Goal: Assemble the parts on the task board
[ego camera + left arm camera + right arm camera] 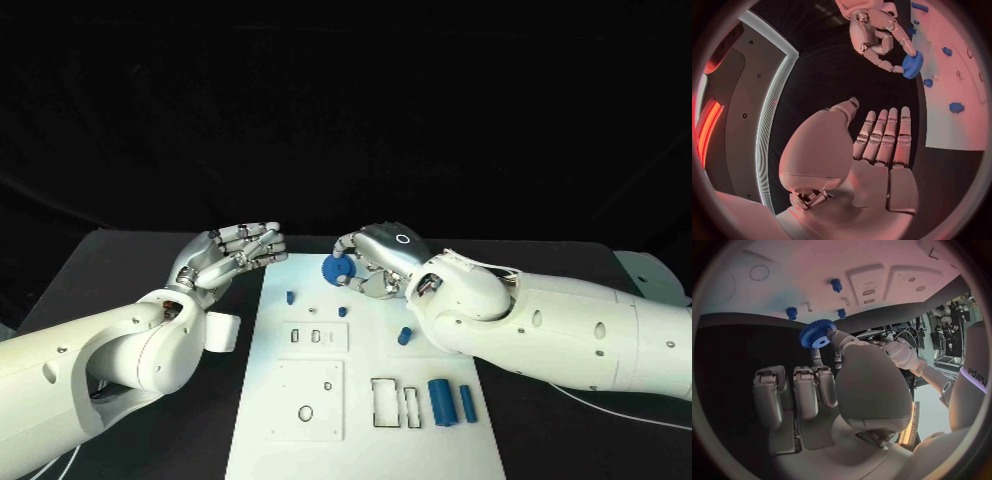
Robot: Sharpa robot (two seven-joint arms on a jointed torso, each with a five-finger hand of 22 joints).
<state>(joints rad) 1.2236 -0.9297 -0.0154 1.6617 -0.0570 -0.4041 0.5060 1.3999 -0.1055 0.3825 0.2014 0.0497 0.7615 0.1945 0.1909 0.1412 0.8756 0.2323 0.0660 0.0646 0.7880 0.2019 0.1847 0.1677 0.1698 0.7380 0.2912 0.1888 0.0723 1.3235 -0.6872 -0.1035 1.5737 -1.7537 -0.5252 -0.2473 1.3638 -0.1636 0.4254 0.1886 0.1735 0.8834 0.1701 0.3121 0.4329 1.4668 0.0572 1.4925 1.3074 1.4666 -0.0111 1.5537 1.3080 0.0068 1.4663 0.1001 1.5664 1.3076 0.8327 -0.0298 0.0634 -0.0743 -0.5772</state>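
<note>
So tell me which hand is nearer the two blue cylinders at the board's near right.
Right. The right hand holds the blue gear over the board's far end, on the cylinders' side. The left hand hovers off the task board's far left edge, farther away.

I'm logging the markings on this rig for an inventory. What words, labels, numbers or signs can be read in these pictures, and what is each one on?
"arpa", the visible end of a brand word cut off by the rim, in dark letters on a white arm cover in the right wrist view.
A small white ring mark, not text, on the back of the right robot hand.
No readable text on the task board or the blue gear.
</note>
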